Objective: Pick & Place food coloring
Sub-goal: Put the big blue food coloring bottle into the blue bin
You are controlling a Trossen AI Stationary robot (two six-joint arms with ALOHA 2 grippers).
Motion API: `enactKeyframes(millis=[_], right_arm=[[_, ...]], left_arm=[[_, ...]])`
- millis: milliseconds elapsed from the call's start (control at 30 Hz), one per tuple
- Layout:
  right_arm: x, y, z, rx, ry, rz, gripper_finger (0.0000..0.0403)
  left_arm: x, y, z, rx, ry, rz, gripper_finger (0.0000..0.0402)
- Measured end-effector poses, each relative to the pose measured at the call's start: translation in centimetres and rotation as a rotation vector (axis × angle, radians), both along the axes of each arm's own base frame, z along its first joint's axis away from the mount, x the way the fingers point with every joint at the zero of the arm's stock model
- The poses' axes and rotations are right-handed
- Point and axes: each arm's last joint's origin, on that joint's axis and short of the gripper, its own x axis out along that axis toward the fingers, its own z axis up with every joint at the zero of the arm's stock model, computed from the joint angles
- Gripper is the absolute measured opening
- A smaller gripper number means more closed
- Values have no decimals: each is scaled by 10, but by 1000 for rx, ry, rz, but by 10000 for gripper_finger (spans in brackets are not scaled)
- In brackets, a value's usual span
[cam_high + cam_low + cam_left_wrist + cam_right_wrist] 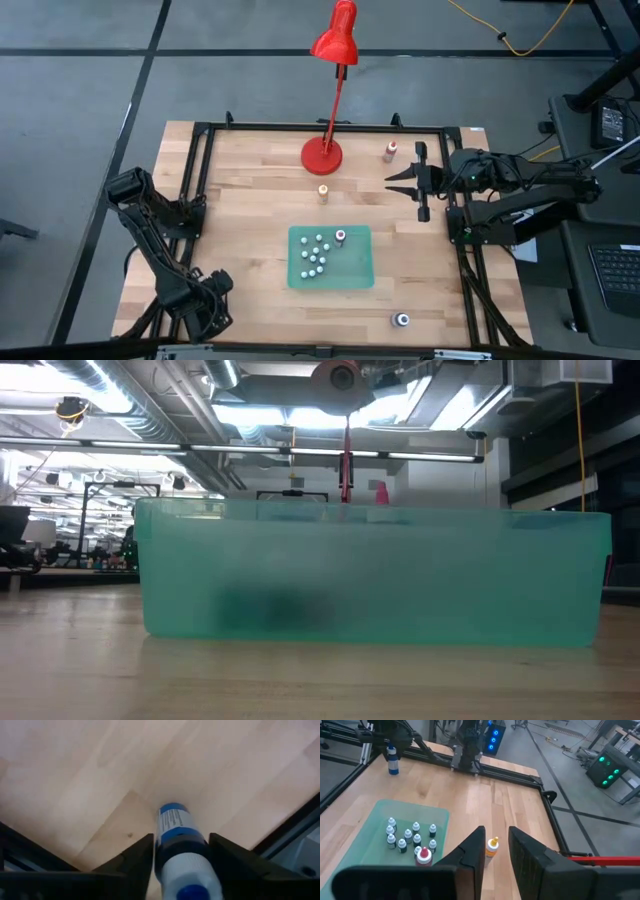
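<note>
The wooden worktop (250, 200) is ringed by a black frame (205, 135), with both arms mounted at its sides. A tall red desk lamp (328, 90) stands on its round base near the far edge, its shade leaning out past the frame.

A flat green tray (355, 272) lies in the middle, and in the low view its translucent wall spans the middle of the picture, with the room and lamp showing above it. Inside the tray stands a cluster of small white-capped bottles (315, 255), with a red-topped bottle (340, 237) just beside them at the tray's far edge.

Other food coloring is scattered outside: an orange-topped bottle (323, 192) between lamp base and tray, a pink-topped bottle (390, 152) near the far right corner, and a bottle (401, 320) standing alone near the front edge.

The right tool (402, 183) hovers with fingers parted and empty, near the pink-topped bottle; the orange-topped one shows between them in its wrist view. The left tool (177, 862), folded at the front left corner, has a blue-capped bottle (177, 832) between its fingers, which look closed against it.
</note>
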Motion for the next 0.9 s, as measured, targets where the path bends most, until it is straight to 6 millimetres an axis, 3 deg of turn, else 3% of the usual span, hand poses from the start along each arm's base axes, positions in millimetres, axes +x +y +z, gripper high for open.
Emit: enactKeyframes(millis=[100,433,667,900], right_arm=[[0,0,0,0,0,0,87],[0,0,0,-2,0,0,87],[0,0,0,-3,0,0,87],[0,0,0,-4,0,1,88]], left_arm=[[0,-2,0,-28,18,-10,145],[11,-9,19,-87,-26,-23,143],[35,-10,48,-125,-143,-73,143],[69,1,82,-157,-263,-164,143]])
